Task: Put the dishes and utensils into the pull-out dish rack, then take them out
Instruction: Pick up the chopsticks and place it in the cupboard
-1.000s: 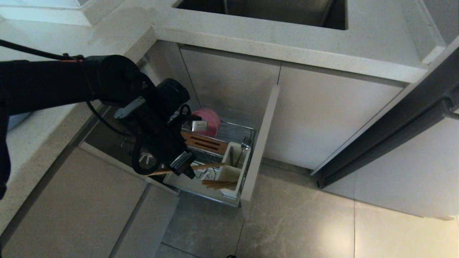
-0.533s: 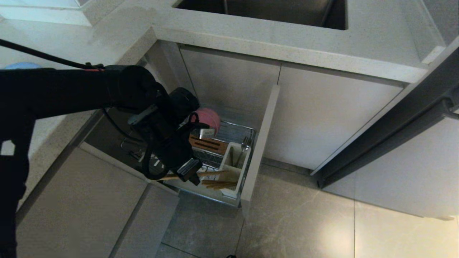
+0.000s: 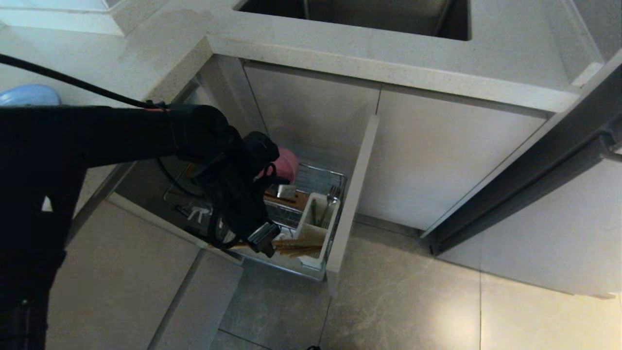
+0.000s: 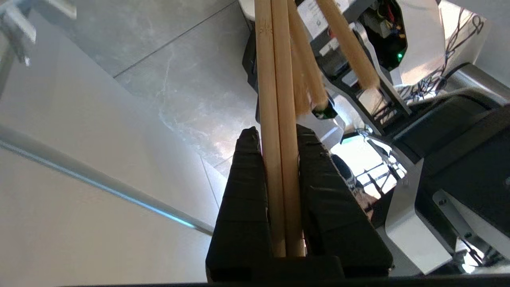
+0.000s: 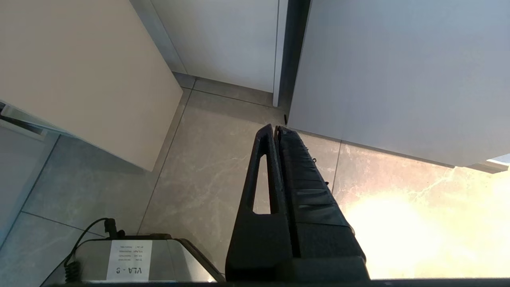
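Left gripper (image 3: 266, 239): was clamped tight on two chopsticks (image 4: 279, 119), beside the caddy (image 3: 316, 223)
Advice: tips were best sunk into caddy before release

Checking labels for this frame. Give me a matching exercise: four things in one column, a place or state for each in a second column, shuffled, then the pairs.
Things:
1. left gripper
2. right gripper
3. pink bowl
4. blue plate

Places or states:
A. on the countertop, at the far left of the head view
B. shut on a pair of chopsticks
C. shut and empty, over the floor tiles
D. in the pull-out dish rack, at its back end

Pairs: 1-B, 2-C, 3-D, 4-A
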Robot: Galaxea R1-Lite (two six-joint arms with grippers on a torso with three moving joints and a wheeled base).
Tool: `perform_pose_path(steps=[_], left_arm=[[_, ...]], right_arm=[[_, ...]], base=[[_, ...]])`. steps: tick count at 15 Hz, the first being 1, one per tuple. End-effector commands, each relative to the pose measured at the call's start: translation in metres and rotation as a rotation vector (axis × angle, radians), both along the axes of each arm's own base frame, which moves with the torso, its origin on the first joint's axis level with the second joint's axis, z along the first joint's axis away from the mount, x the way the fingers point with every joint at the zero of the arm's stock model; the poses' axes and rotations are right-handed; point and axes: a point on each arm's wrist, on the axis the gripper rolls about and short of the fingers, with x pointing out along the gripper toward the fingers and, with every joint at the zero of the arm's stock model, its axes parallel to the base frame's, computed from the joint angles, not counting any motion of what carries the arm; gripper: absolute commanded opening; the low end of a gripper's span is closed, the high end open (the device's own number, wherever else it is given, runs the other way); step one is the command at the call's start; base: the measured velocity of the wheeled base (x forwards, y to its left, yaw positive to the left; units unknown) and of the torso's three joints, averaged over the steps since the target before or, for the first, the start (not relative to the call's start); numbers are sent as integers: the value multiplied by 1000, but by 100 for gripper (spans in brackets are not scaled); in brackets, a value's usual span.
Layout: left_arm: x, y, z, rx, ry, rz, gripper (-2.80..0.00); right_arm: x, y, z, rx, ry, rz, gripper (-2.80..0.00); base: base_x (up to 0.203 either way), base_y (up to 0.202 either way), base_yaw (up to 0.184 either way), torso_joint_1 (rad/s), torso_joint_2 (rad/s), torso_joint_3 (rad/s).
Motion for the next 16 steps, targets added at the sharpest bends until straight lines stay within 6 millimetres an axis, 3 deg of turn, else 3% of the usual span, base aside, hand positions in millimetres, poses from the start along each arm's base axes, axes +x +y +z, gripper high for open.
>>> perform_pose_path(steps=[1,16], left_arm=[[4,-4,-8,4,12,-5,-280],[23,-28,-28,-34,-54,-29,-280]], right_arm=[[0,0,0,1,-1,0,-280],[0,0,0,1,-1,0,-280]], base=[[0,0,0,0,0,0],[0,0,0,0,0,0]])
